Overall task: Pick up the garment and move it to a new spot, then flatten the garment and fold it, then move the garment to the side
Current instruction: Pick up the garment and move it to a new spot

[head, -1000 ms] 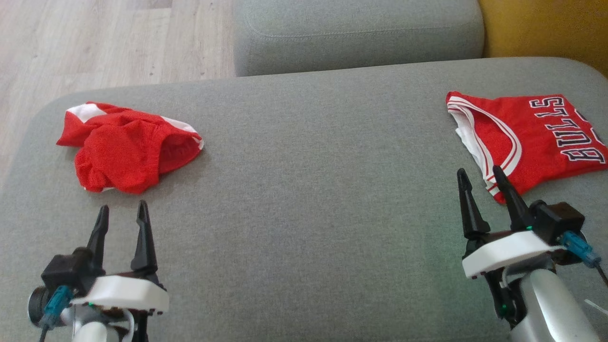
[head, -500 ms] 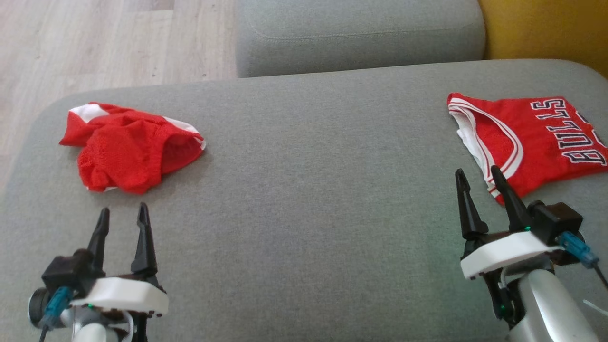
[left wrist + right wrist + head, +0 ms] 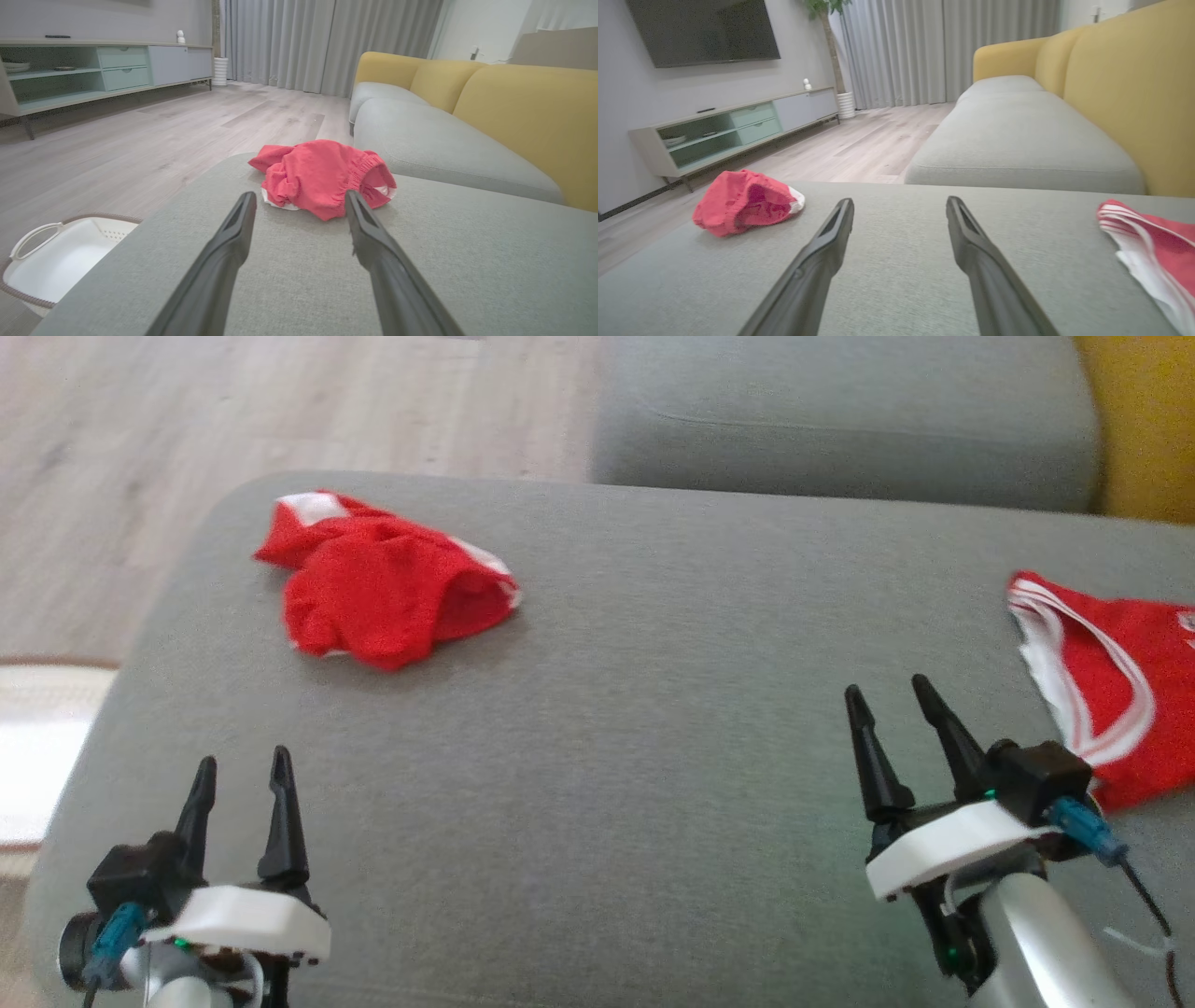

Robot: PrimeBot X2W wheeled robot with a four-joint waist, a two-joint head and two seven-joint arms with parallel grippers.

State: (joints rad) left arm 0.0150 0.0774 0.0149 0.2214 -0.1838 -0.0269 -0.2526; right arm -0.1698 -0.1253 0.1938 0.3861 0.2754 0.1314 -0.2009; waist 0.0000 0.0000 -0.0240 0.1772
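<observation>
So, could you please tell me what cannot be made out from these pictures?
- Jersey: cut off by the right edge in the head view and the right wrist view, so its far side is out of frame.
- Crumpled red garment: bunched on itself, so its shape and underside are hidden.
- Basket: left wrist view, partly behind the cushion and cut by the frame edge.
- Shelf items: left wrist view, too small.

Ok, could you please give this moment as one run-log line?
phase: before pick | left gripper: open, empty | right gripper: open, empty | crumpled red garment: untouched on grey cushion
</observation>
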